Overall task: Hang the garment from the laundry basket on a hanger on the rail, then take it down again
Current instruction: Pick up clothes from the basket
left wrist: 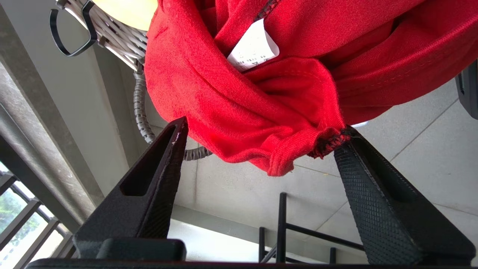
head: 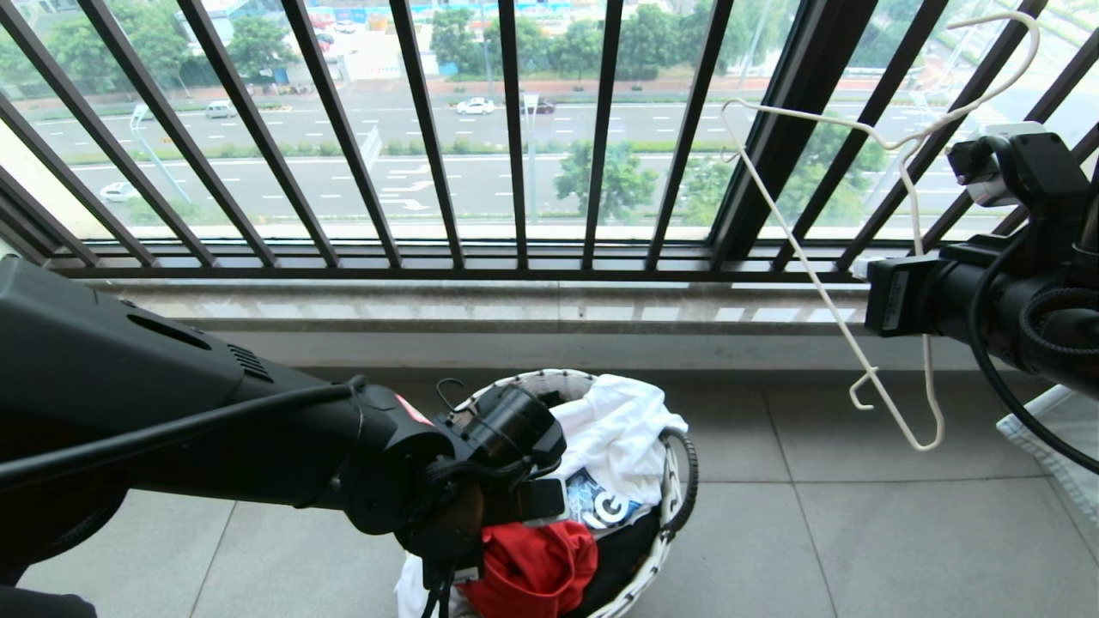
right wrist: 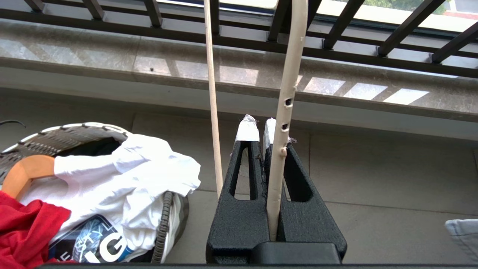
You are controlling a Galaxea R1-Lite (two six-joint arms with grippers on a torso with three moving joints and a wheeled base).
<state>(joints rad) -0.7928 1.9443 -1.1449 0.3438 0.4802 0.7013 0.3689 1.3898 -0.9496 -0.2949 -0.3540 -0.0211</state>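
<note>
The red garment (head: 532,571) lies bunched at the near edge of the laundry basket (head: 678,481), spilling over its woven rim (left wrist: 140,108). My left gripper (left wrist: 263,129) reaches down over it and is open. A fold of red cloth (left wrist: 242,93) with a white neck label hangs between the fingertips, and one fingertip (left wrist: 347,136) touches a dark-stitched hem. My right gripper (right wrist: 258,125), held up at the right, is shut on the cream-white wire hanger (right wrist: 285,93). The hanger (head: 798,249) tilts in front of the window bars. The rail is out of view.
A white garment (head: 618,429) and a black printed T-shirt (head: 601,511) also fill the basket, with a wooden hanger (right wrist: 26,172) inside. The black barred railing (head: 515,172) and stone sill (head: 515,309) run behind. A pale cloth (head: 1056,438) lies on the tiled floor at the far right.
</note>
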